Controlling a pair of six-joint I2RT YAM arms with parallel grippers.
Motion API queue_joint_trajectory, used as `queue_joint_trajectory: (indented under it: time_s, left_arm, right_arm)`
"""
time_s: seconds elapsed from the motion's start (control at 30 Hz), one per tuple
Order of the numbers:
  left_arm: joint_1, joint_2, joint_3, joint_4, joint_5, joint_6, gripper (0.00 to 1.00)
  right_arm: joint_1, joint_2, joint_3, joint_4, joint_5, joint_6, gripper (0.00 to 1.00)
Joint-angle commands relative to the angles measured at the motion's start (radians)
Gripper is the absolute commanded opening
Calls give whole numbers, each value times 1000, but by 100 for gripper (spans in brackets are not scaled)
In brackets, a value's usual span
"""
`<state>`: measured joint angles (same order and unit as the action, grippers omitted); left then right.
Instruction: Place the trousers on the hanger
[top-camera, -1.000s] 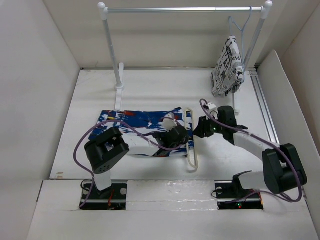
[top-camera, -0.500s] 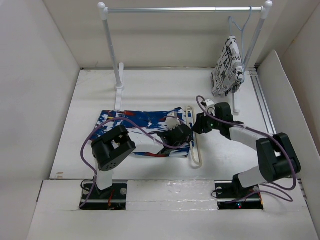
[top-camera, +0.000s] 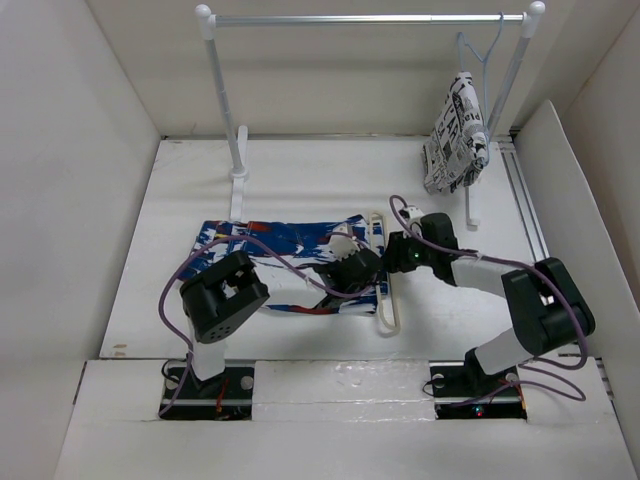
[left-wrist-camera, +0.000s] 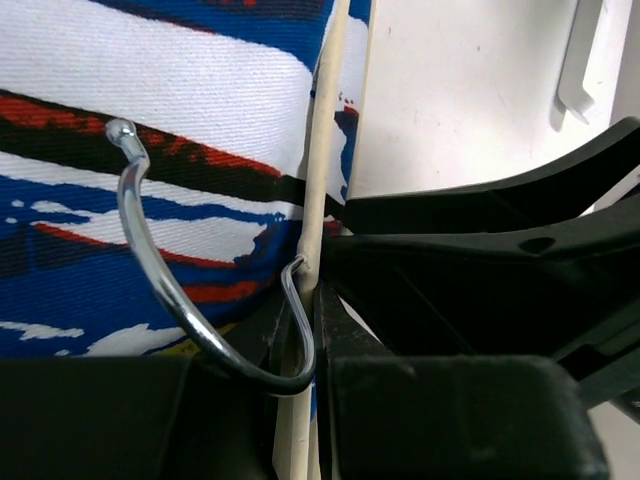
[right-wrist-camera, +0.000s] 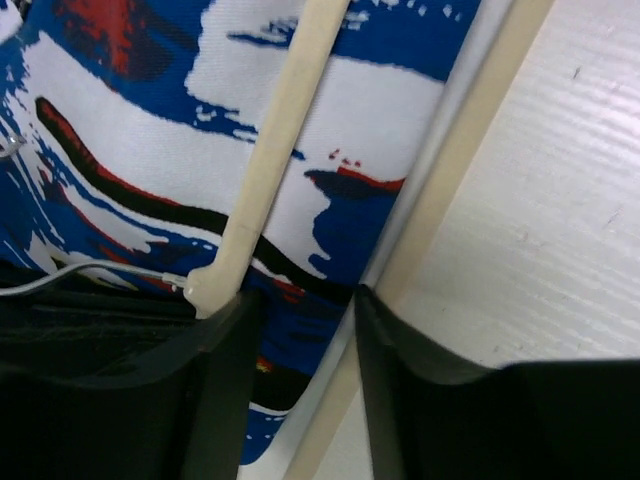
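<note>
The trousers (top-camera: 262, 243), blue-and-white print with red and black streaks, lie flat on the table left of centre. The beige hanger (top-camera: 388, 300) lies at their right end, with the cloth under only one of its bars. My left gripper (top-camera: 357, 268) is shut on the hanger (left-wrist-camera: 322, 170) at its neck, where the metal hook (left-wrist-camera: 143, 236) comes out over the trousers (left-wrist-camera: 150, 100). My right gripper (top-camera: 398, 256) is open just right of it. In the right wrist view my right gripper (right-wrist-camera: 305, 325) has trouser cloth (right-wrist-camera: 330, 160) in its gap. One finger touches the hanger neck (right-wrist-camera: 270, 160), the other the long bar (right-wrist-camera: 447, 175).
A white clothes rack (top-camera: 225, 100) stands at the back, its rail (top-camera: 360, 18) running across. A black-and-white newsprint cloth (top-camera: 457, 135) hangs from a light blue hanger (top-camera: 478, 50) at its right end. White walls enclose the table; a track (top-camera: 530, 215) runs along the right.
My right gripper has moved left and closer to the hanger, its arm folding in. The hanger and my left gripper have shifted slightly toward the back.
</note>
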<state>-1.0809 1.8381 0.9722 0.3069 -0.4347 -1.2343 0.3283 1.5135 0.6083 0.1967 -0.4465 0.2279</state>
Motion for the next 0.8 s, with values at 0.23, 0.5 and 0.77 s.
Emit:
queue_joint_trajectory:
  time_s: [0.23, 0.5, 0.77]
  left_arm:
    - [10, -60, -67, -51, -16, 10, 0]
    - [19, -42, -49, -41, 1, 41, 0]
    - [39, -36, -84, -35, 8, 58, 0]
  right_arm:
    - [60, -21, -76, 57, 25, 179, 30]
    - [136, 51, -22, 49, 49, 200, 45]
    - [134, 42, -36, 72, 14, 191, 0]
